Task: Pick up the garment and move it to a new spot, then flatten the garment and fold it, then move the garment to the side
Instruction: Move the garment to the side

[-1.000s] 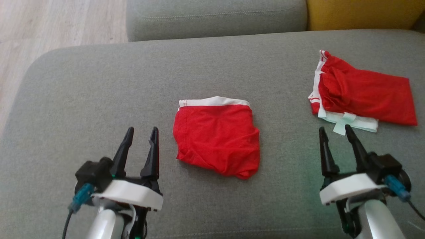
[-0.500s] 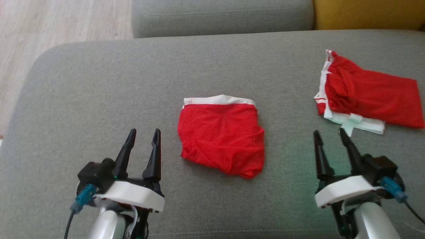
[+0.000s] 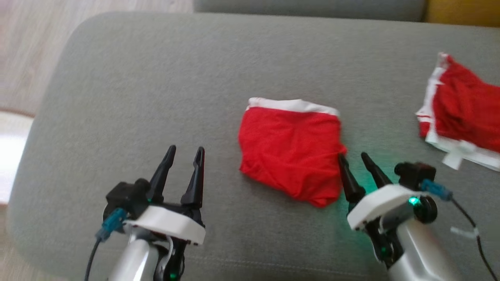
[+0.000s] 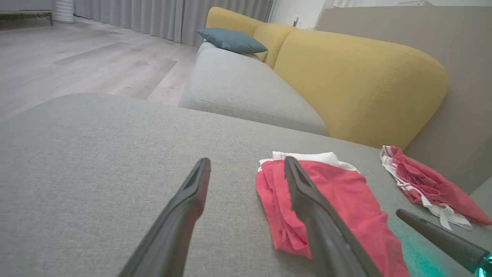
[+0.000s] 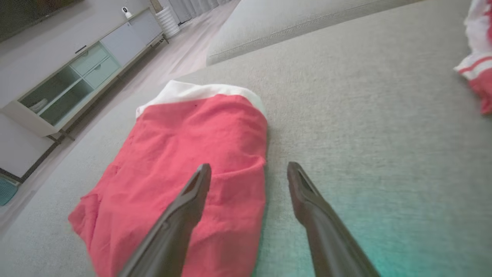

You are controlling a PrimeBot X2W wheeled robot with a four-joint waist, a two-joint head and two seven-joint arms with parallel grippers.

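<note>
A folded red garment (image 3: 291, 152) with a white waistband lies flat in the middle of the grey cushion (image 3: 156, 78); it also shows in the left wrist view (image 4: 346, 200) and the right wrist view (image 5: 184, 154). My right gripper (image 3: 352, 155) is open, low at the garment's right edge, its left finger over the red cloth (image 5: 250, 165) and nothing between the fingers. My left gripper (image 3: 185, 149) is open and empty, a short way left of the garment (image 4: 246, 161).
A second red and white garment (image 3: 461, 113) lies crumpled at the cushion's right side. Behind are another grey seat (image 4: 238, 84), a yellow backrest (image 4: 357, 77) and a blue pillow (image 4: 230, 40). Wooden floor (image 3: 23, 47) lies to the left.
The head camera has turned, shifting the whole picture right. My right gripper has moved left, from beside the crumpled garment to the folded garment's right edge. The left gripper has moved slightly, and is a little lower.
</note>
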